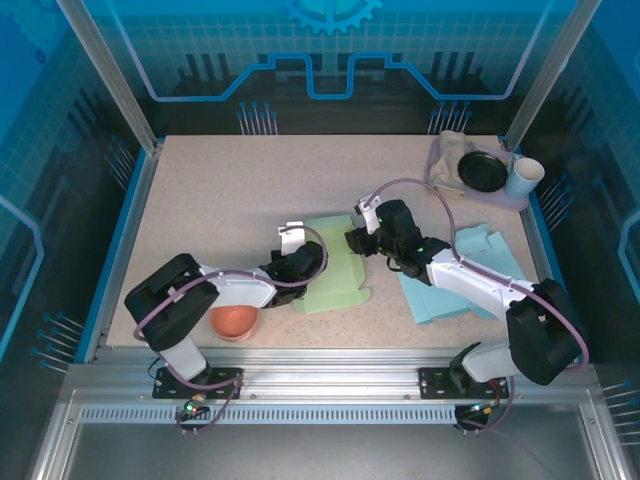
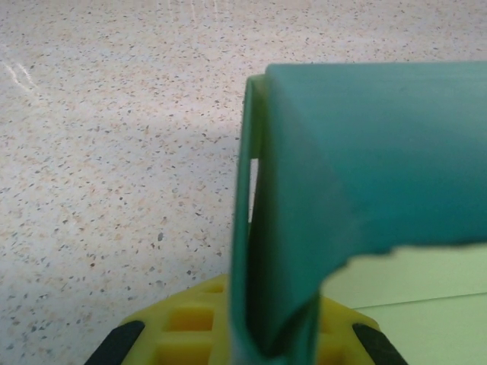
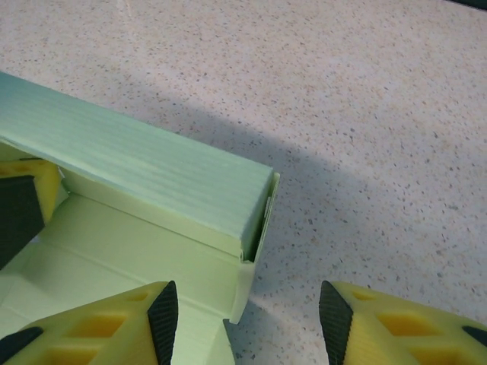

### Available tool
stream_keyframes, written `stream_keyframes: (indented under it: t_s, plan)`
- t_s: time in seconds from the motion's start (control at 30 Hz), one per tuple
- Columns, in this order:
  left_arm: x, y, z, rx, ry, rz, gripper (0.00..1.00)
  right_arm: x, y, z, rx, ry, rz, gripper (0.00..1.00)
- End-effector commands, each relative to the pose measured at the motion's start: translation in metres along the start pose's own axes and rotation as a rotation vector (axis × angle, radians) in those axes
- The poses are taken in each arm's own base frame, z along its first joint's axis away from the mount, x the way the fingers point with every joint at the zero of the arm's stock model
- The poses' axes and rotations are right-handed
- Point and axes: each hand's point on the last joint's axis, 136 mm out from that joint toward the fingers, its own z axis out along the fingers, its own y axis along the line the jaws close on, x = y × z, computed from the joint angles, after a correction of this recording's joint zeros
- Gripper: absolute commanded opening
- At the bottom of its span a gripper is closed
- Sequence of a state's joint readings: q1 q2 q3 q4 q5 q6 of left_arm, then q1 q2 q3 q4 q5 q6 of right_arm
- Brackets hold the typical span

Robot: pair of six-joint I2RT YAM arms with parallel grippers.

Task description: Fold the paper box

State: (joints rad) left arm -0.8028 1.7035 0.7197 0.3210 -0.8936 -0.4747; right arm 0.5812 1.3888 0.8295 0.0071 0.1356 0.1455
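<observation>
Pinching an upright wall of the green paper box [image 1: 338, 278] with the left fingers [image 1: 312, 266], pressed together on the card with nothing else between them. Seen close from the left wrist as a dark green sheet dropping straight down between the two black pads [image 2: 116, 346] and folded over just ahead of them. To the right of those fingers, a paler green panel; to their left and beyond, bare speckled tabletop [image 2: 99, 152].

Holding the right fingers [image 1: 355, 242] spread, gripping nothing. Facing the box from the side opposite the left fingers, low over the tabletop. From the right wrist, a clear gap between the black pads [image 3: 163, 312], with a folded corner of the box standing just ahead of that gap and reaching down into it; cannot tell whether it touches either pad. Running away leftward from that corner, a long doubled wall. Ahead of the finger at the left of that view, the box floor; ahead of the other, only tabletop.

From above, behind the right fingers and under that arm, flat blue paper sheets [image 1: 470, 285]. Behind the left fingers, beside that arm, an orange bowl [image 1: 235, 322]. Well apart from both pairs of fingers, at the far right corner, a black dish [image 1: 483, 170], a light blue cup [image 1: 524, 177] and a cloth [image 1: 448, 150].
</observation>
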Motion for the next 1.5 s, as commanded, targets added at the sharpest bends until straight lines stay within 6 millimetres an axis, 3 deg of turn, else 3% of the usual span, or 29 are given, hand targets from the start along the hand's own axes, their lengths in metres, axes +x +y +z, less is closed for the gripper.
stream_keyframes:
  t_s: [0.0,0.43,0.73,0.83,0.93,1.07,1.3,1.47]
  plan:
    - [-0.001,-0.011,0.010,0.043,-0.047,0.042,0.03,-0.008,-0.013,-0.005,0.052,0.007,0.080,0.55]
    - [0.029,-0.030,0.031,0.113,-0.064,0.094,0.02,0.021,-0.040,0.013,0.108,0.103,0.190,0.52]
    - [0.037,-0.037,0.038,0.150,-0.041,0.107,0.03,0.051,-0.056,0.023,0.190,0.166,0.221,0.50]
    - [0.038,-0.038,0.039,0.157,-0.029,0.118,0.12,0.054,-0.057,0.025,0.195,0.173,0.233,0.49]
    - [0.037,-0.034,0.038,0.144,0.004,0.115,0.28,0.055,-0.058,0.026,0.201,0.166,0.246,0.49]
    - [0.023,-0.035,0.031,0.148,0.023,0.106,0.30,0.056,-0.061,0.026,0.221,0.154,0.261,0.49]
    - [0.013,-0.037,0.013,0.215,0.044,0.061,0.49,0.055,-0.063,0.026,0.238,0.141,0.279,0.49]
    - [0.008,-0.043,-0.003,0.304,0.069,0.059,0.56,0.050,-0.062,0.026,0.241,0.135,0.273,0.49]
